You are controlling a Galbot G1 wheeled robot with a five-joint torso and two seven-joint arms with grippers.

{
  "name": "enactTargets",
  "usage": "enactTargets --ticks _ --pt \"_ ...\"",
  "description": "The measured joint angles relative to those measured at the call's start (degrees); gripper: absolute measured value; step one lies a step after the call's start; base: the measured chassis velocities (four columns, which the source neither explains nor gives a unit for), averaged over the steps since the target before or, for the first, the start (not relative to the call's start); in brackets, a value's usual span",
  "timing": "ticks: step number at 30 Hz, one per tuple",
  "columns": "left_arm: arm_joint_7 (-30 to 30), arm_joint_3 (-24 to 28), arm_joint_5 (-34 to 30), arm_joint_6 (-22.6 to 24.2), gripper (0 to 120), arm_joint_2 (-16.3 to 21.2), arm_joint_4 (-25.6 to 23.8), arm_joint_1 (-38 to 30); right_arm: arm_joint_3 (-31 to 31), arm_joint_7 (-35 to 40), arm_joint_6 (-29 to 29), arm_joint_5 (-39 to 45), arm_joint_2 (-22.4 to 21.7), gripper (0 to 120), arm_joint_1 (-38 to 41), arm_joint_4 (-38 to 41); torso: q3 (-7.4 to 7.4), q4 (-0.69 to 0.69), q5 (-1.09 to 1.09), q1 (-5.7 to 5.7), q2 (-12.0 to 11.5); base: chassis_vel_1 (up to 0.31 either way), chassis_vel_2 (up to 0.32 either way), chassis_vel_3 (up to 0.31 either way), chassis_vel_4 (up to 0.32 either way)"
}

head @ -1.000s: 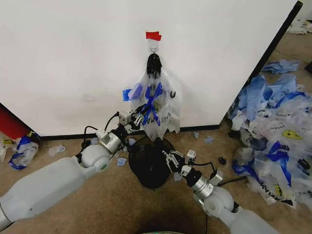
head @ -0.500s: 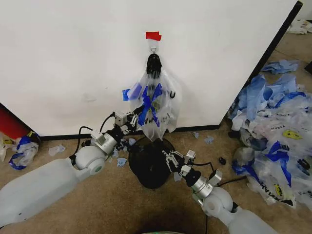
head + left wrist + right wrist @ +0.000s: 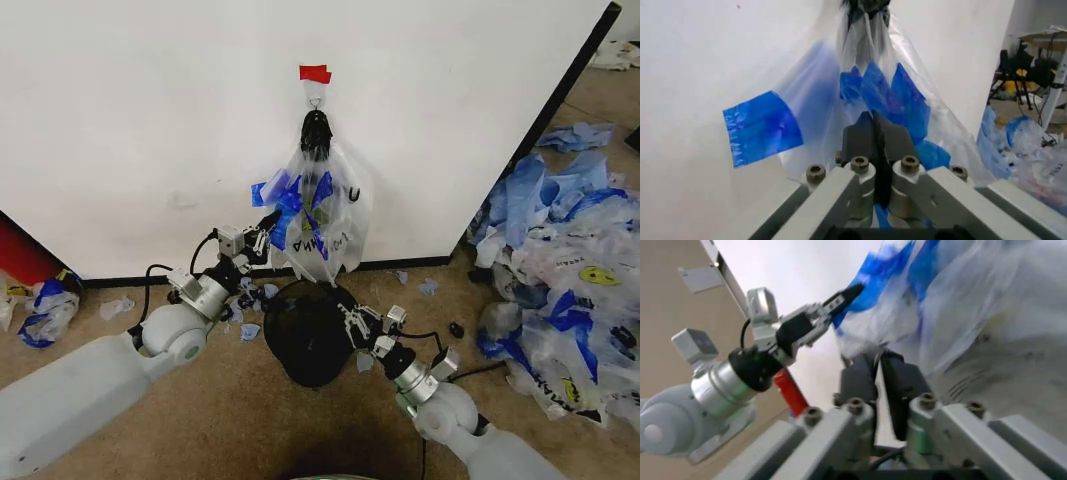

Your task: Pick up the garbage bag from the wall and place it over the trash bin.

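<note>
1. the garbage bag (image 3: 315, 215) hangs against the wall (image 3: 150, 120); its long axis runs vertical, with the dark bunched handles up at a small metal hook (image 3: 315, 101) and the wide body down, the lower hem just above the trash bin (image 3: 308, 335).
2. a red tape strip (image 3: 314, 73) sits on the wall just above the hook. the black mesh bin stands on the carpet right below the bag, close to the baseboard.
3. head view: the left gripper (image 3: 262, 240) reaches up from the lower left with the forearm angled toward the wall, its tip at the bag's lower left edge, against the blue-printed plastic.
4. left wrist view: the left gripper (image 3: 873, 131) has its two dark pads pressed together with a fold of the bag's blue plastic between them, so it is clamped on the bag. the same view shows a blue flap sticking out sideways from the bag, flat to the wall.
5. head view: the right gripper (image 3: 357, 322) comes in from the lower right, low over the bin's right rim, apart from the bag.
6. right wrist view: the right gripper (image 3: 878, 371) has its fingers closed with a thin slit between them and nothing gripped; beyond it the bag looms, with the left gripper pinching its blue edge.
7. a heap of blue-and-white plastic bags (image 3: 560, 270) lies on the floor to the right, well apart from the bin.
</note>
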Motion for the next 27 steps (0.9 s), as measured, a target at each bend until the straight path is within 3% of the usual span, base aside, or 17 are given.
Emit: enactTargets --ticks 1,6,9,13,15,21,22,25,27 --pt "0.0 0.0 0.0 0.0 0 0.0 0.0 0.0 0.0 0.0 0.0 0.0 0.0 6 0.0 0.0 0.0 0.0 0.0 0.0 0.0 0.0 0.0 0.0 0.0" --pt "-0.2 -0.8 0.2 0.0 0 -0.4 0.0 0.8 6.3 0.8 -0.2 1.1 -4.2 31 -1.8 3.8 0.0 -0.01 -0.02 0.0 0.0 0.0 0.0 0.0 0.0" --pt "-0.3 -1.0 0.2 0.0 0 -0.5 -0.2 0.9 8.2 1.2 -0.4 1.9 -5.1 36 -1.9 5.1 0.0 -0.01 -0.02 0.0 0.0 0.0 0.0 0.0 0.0" --pt "-1.0 -1.0 0.1 0.0 0 -0.7 -1.0 0.7 11.4 4.9 -2.9 5.5 -8.4 56 2.0 8.9 0.0 -0.01 -0.02 0.0 0.0 0.0 0.0 0.0 0.0" --pt "-1.1 -1.0 0.0 0.0 0 -0.7 -1.2 0.7 10.9 6.1 -3.6 6.3 -8.9 60 3.6 9.3 0.0 -0.02 -0.03 0.0 0.0 0.0 0.0 0.0 0.0" --pt "-1.7 -1.0 0.0 0.2 0 -0.3 -1.3 1.0 -1.9 12.1 -5.8 9.1 -9.3 86 18.3 7.0 0.01 0.02 -0.03 0.0 0.0 0.0 0.0 0.0 0.0" --pt "-1.7 -1.0 0.0 0.2 0 -0.3 -1.3 1.0 -1.9 12.1 -5.8 9.1 -9.3 86 18.3 7.0 0.01 0.02 -0.03 0.0 0.0 0.0 0.0 0.0 0.0" --pt "-2.0 -1.6 0.0 0.2 0 0.0 -1.1 1.5 -10.2 13.8 -6.9 10.3 -7.2 98 26.4 2.2 0.01 0.02 -0.02 0.0 0.0 0.0 0.0 0.0 0.0" --pt "-2.1 -2.2 0.1 0.2 0 0.2 -1.1 2.0 -13.3 14.4 -7.3 10.9 -5.6 100 29.4 -1.2 0.01 0.02 -0.03 0.01 0.0 0.0 0.0 0.0 0.0"
